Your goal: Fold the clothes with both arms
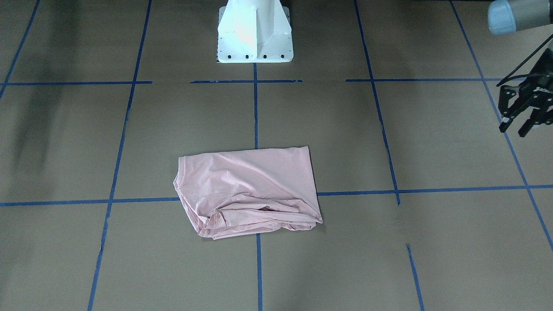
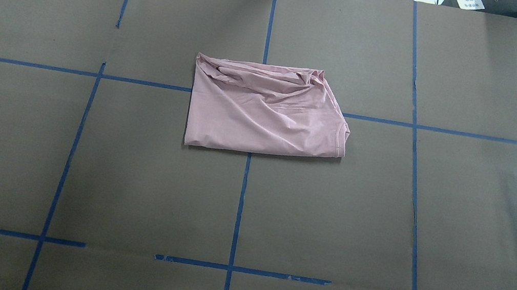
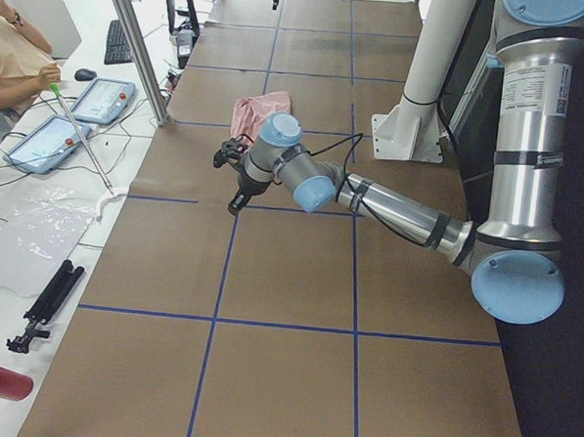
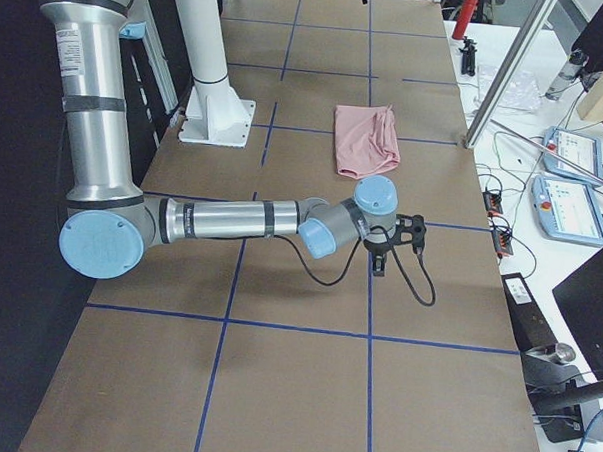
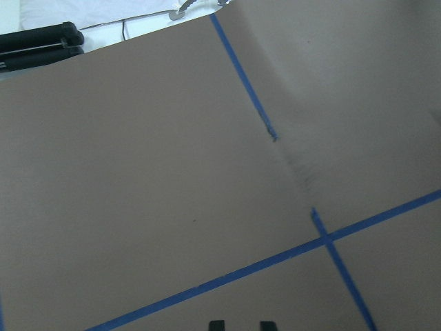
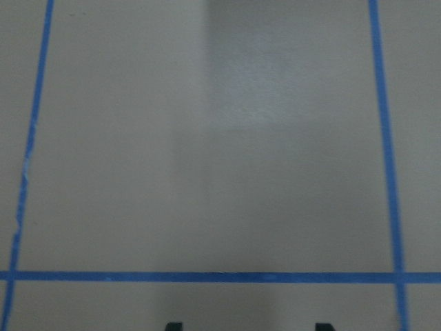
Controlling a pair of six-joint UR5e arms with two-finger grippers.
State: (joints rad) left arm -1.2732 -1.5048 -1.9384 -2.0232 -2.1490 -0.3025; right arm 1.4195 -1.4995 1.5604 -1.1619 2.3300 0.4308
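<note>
The clothes are one pale pink T-shirt [image 1: 246, 190] [image 2: 263, 114] lying folded into a rough rectangle at mid-table, plain side up. It is bunched into wrinkles along the edge away from the robot. No print shows. My left gripper [image 1: 515, 128] [image 5: 242, 324] hovers far off to the shirt's side, open with a narrow gap and nothing between its fingers. My right gripper [image 6: 249, 325] [image 4: 385, 252] hangs over bare table on the opposite side, its fingers wide open and empty. Neither arm touches the shirt.
The robot's white pedestal base [image 1: 255, 39] stands at the table's robot side. Blue tape lines [image 2: 240, 204] grid the brown table cover. A person [image 3: 11, 62], teach pendants [image 3: 102, 99], a metal post [image 3: 135, 44] and black tools [image 3: 48, 304] sit beyond the far edge.
</note>
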